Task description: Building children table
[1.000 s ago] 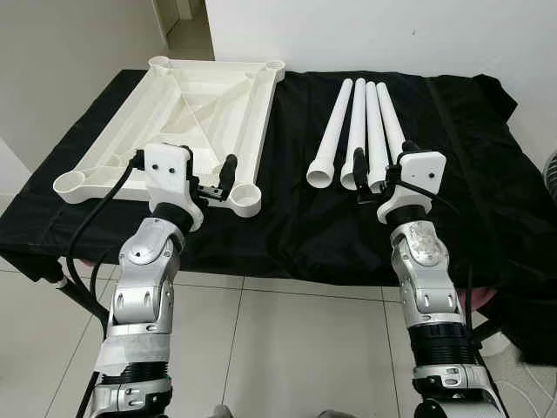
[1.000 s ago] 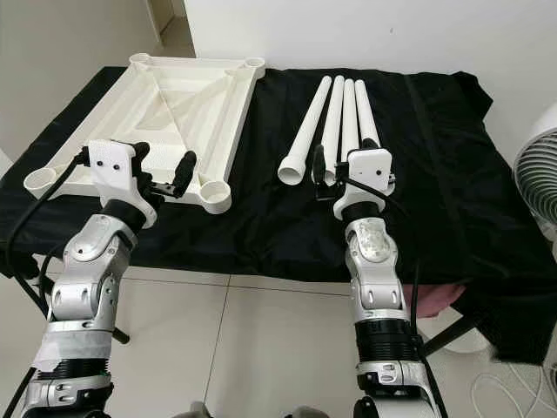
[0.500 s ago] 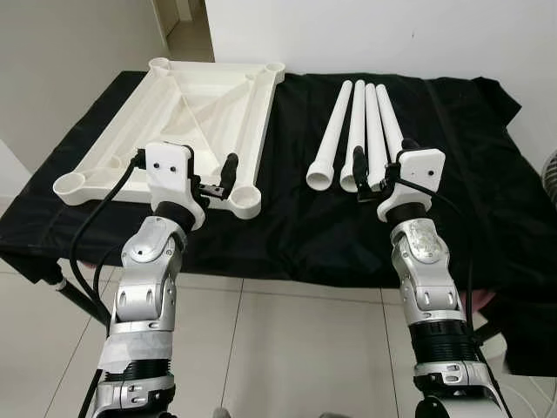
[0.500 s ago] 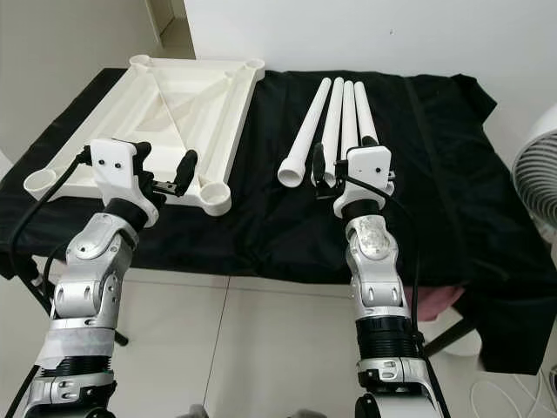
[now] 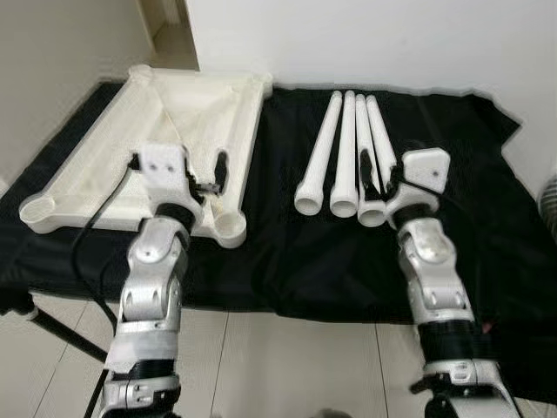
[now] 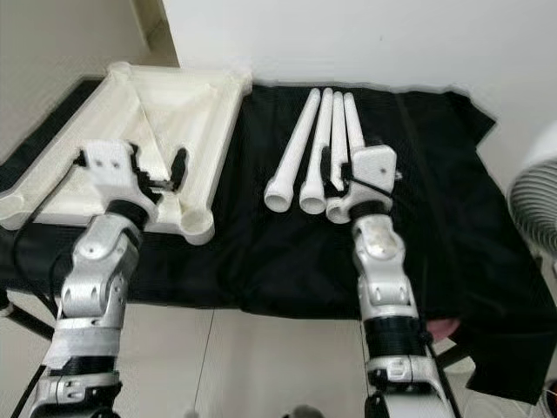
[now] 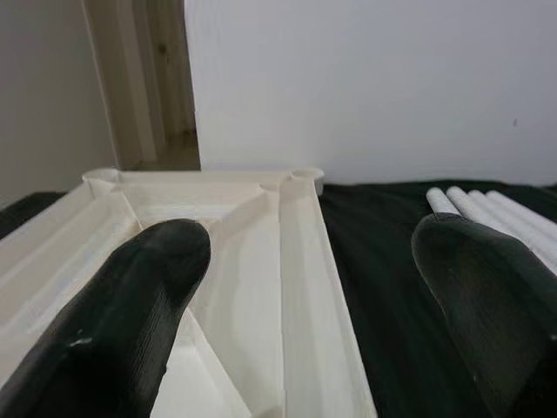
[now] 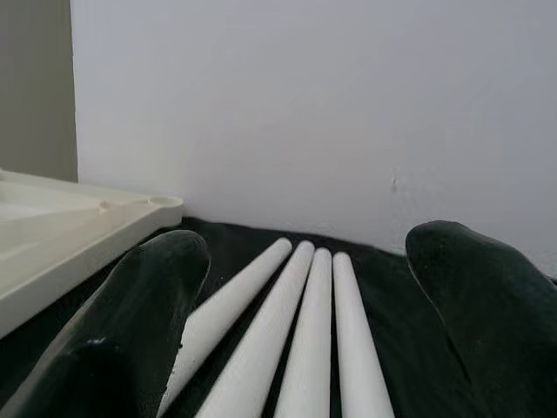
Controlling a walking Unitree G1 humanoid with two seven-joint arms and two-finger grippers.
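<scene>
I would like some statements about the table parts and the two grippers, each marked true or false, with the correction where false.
1. The white tabletop lies upside down on the black cloth. True.
2. One leg already stands in a corner socket of the tabletop. False: all the legs lie side by side on the cloth, beside the tabletop.
3. The right gripper is open, above the near ends of the legs. True.
4. The left gripper is shut on a leg. False: it is open and holds nothing, above the near edge of the tabletop.
5. The legs lie on the robot's left of the tabletop. False: they lie on its right.
</scene>
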